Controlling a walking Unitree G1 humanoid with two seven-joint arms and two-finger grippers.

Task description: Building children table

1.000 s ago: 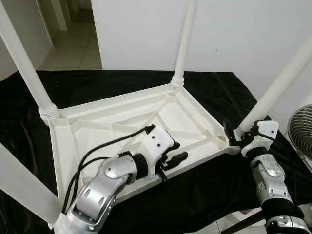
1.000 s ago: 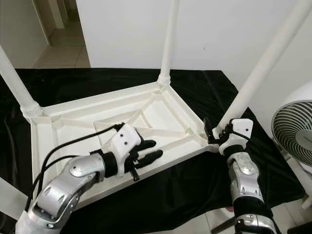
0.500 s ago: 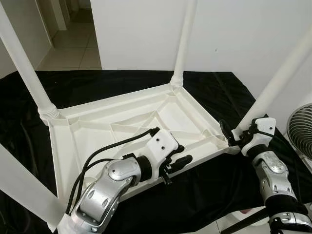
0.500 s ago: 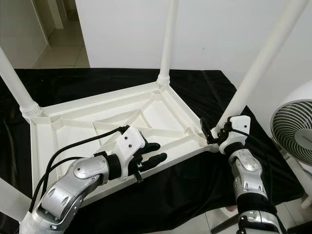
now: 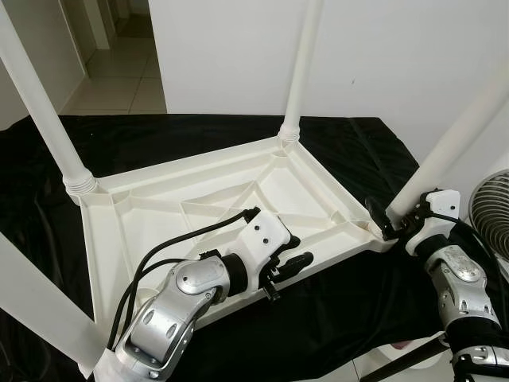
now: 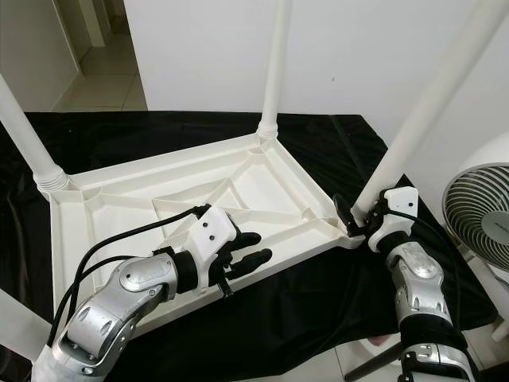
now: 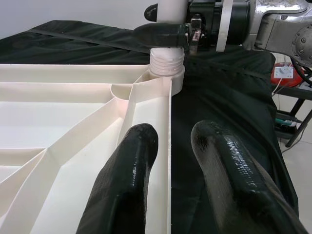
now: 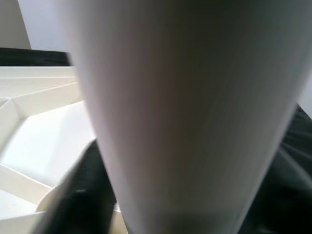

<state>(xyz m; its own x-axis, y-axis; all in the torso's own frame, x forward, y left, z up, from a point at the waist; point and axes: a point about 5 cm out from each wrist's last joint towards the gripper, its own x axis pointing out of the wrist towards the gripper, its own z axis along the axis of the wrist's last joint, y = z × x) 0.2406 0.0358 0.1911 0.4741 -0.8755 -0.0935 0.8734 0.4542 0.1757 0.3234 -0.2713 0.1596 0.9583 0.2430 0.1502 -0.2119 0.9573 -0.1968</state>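
The white plastic table (image 5: 159,199) lies upside down on a black cloth, its legs pointing up. My right gripper (image 5: 388,223) is shut on the base of the right leg (image 5: 453,143), just above that corner's threaded socket (image 7: 166,63). The same leg (image 8: 195,97) looms close in the right wrist view. My left gripper (image 5: 296,250) hovers open over the near rim (image 7: 170,122), one finger over the inner channel and the other over the cloth. Further legs stand at the far corner (image 5: 298,72), the left corner (image 5: 40,103) and the near left (image 5: 32,302).
The black cloth (image 5: 199,135) covers the whole work surface. A white fan (image 5: 495,215) stands to the right, close to my right arm. A white wall runs behind, and a doorway to a tiled floor (image 5: 119,72) opens at the back left.
My left gripper has slid a little to the right along the near rim. My right wrist has swung to the right around the leg while keeping its hold.
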